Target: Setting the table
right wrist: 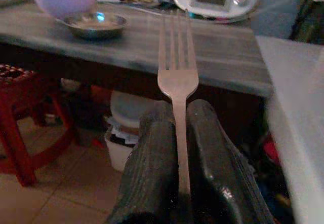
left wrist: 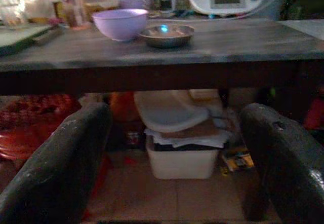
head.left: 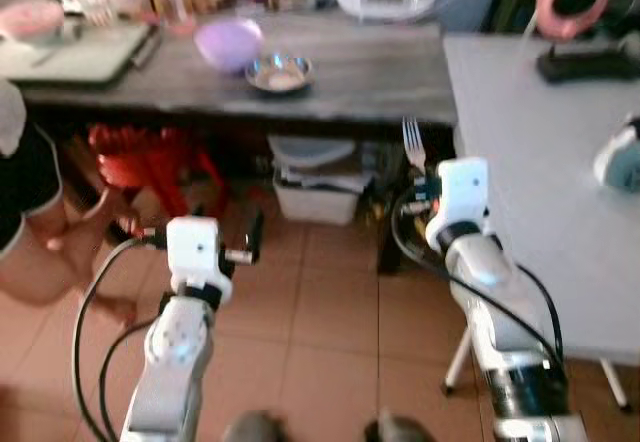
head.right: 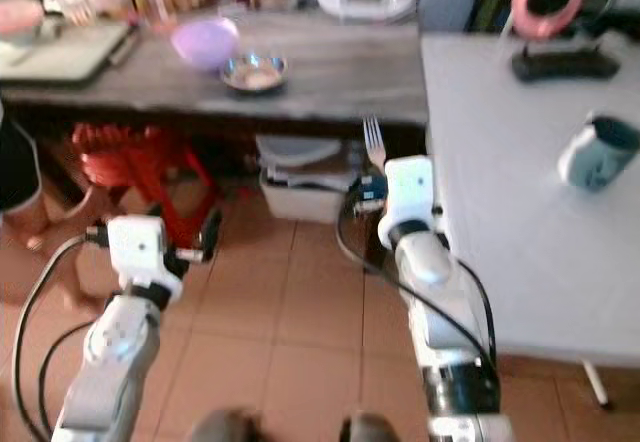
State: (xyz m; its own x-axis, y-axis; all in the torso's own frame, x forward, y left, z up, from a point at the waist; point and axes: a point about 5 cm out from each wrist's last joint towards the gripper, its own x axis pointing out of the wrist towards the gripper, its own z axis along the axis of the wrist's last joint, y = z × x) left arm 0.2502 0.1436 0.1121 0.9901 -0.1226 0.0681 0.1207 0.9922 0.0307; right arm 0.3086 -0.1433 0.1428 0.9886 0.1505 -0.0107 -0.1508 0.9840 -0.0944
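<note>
- One left gripper (left wrist: 172,148) hung over the tiled floor, its two fingers spread wide with nothing between.
- Two bowls sat far on the dark counter (head.left: 380,72): one purple bowl (head.left: 228,42), one steel bowl (head.left: 280,72).
- One right gripper (right wrist: 177,133) pinched one fork (right wrist: 175,67) level beside the grey table (head.left: 540,172).
- The right eye view alone showed one cup (head.right: 598,152) whole.

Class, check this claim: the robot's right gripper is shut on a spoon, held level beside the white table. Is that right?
Not quite. The right gripper is shut on a fork, not a spoon; the right wrist view shows its tines. It is held level beside the white table.
</note>
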